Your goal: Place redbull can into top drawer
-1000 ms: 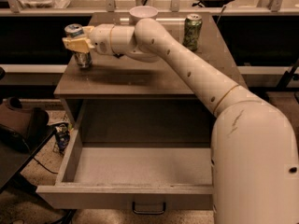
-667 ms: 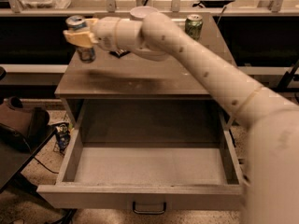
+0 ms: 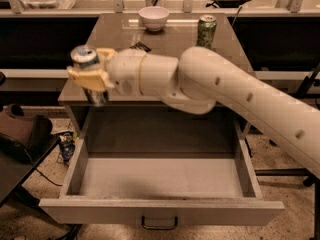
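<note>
Already done: slim blue-and-silver redbull can (image 3: 84, 57) is pinched in the yellow-fingered gripper (image 3: 91, 78), held at the brown cabinet's (image 3: 170, 39) front-left corner.
Drawer: wide grey top drawer (image 3: 160, 212) is pulled open.
Left: can to be lowered in, released.

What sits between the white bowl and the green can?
Bare tabletop, in the camera view. The tool holds the redbull can at the table's front-left corner.

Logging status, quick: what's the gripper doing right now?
Gripper: closed on the can, above the open drawer's back left corner.
</note>
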Controlling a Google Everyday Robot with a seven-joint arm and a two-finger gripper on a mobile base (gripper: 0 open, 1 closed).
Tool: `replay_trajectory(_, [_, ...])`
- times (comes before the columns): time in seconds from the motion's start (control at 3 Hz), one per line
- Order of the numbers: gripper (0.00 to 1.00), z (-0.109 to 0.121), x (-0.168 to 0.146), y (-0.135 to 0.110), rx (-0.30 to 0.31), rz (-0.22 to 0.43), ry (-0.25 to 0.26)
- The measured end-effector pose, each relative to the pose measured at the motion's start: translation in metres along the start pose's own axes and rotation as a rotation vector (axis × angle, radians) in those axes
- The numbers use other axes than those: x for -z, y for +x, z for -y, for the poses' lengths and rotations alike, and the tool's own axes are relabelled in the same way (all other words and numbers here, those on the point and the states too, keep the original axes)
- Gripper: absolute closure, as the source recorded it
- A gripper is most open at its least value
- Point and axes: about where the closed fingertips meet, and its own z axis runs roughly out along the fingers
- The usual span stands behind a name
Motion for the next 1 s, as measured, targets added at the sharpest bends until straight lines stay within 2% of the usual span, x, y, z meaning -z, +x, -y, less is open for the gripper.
replay_trajectory(0.33, [1.00,-0.022,0.062,0.053,-0.036,-0.115,0.040])
replay_trajectory(0.67, [1.00,-0.004,0.157,0.121,-0.068,-0.230,0.178])
replay_trajectory(1.0, [1.00,0.003,0.180,0.134,-0.078,-0.253,0.217])
